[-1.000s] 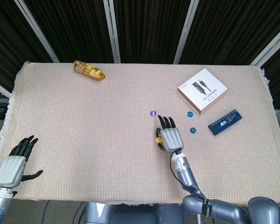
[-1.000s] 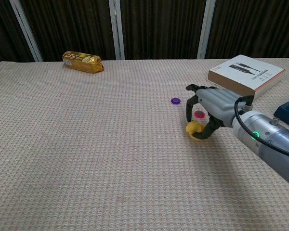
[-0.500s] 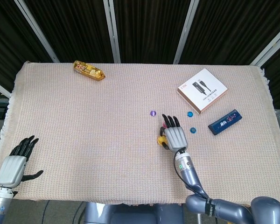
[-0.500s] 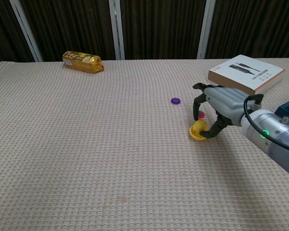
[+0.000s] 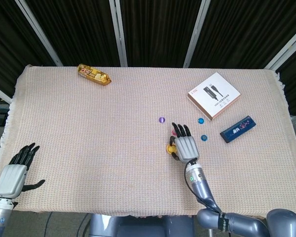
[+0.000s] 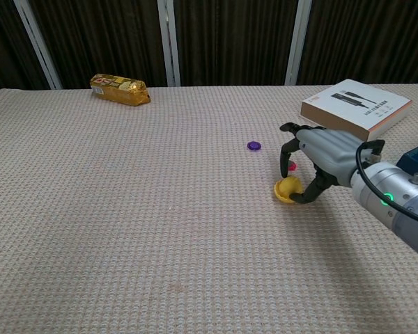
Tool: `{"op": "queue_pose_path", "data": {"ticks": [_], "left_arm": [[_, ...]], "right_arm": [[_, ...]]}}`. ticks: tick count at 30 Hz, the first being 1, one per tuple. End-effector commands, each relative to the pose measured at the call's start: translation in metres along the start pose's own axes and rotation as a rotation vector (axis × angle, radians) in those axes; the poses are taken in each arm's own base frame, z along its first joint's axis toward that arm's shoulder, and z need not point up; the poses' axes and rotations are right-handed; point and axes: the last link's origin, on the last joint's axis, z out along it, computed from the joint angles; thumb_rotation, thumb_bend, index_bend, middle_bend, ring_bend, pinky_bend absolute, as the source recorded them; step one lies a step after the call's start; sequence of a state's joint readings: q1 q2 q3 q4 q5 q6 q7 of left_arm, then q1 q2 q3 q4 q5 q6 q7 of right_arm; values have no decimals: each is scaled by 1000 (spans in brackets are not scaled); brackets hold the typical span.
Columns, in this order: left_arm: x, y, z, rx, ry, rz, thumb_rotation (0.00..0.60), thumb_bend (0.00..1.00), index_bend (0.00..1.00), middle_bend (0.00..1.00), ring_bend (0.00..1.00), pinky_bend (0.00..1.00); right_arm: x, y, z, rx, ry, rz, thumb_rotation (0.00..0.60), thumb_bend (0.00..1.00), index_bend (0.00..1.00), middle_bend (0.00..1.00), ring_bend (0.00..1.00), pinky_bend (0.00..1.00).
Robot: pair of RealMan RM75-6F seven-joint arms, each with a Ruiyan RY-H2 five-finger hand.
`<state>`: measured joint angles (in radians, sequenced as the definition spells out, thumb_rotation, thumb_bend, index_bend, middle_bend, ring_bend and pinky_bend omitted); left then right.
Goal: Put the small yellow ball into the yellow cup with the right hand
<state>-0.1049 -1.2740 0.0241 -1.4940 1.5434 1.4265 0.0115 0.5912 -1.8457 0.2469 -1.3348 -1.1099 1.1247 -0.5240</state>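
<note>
Fingers [image 6: 290, 149] of the right hand [image 6: 325, 154] are curled loosely over the small yellow ball [image 6: 290, 185], which sits in the low yellow cup [image 6: 284, 195] on the table mat [image 6: 125, 209]; contact cannot be judged. The left hand [image 5: 12, 177] is spread open, holding nothing. Farther back, one purple disc [image 6: 254, 146] and one white box [image 6: 355, 106] are seen.

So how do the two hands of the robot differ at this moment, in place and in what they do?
The right hand is near the middle of the table, bent over a small yellow thing that its fingers touch; the left hand lies at the near left corner, touching nothing. The right hand's fingers curve downward, the left hand's are stretched out and spread. The right hand shows in both views, the left only in the head view. Both have grey backs and black fingers.
</note>
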Motion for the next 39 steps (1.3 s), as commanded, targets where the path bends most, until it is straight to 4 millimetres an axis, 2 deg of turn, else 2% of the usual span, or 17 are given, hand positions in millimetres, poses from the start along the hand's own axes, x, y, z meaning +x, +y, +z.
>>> {"op": "queue_pose_path", "data": {"ticks": [1,17,39], "left_arm": [[0,0,0,-1,0,0,600,0,0,0,0,169],[0,2,2,-9,-1,-7,600,0,0,0,0,169],[1,2,2,-9,2,-8,600,0,0,0,0,169]], "right_arm": [[-1,-1,0,1,-3,-1,600,218,526,0,0,0],[-6,-3,7,-1,-10,-2,600,219,524,0,0,0],[-3,-1,3,6,-12,4,600,219,460,0,0,0]]}}
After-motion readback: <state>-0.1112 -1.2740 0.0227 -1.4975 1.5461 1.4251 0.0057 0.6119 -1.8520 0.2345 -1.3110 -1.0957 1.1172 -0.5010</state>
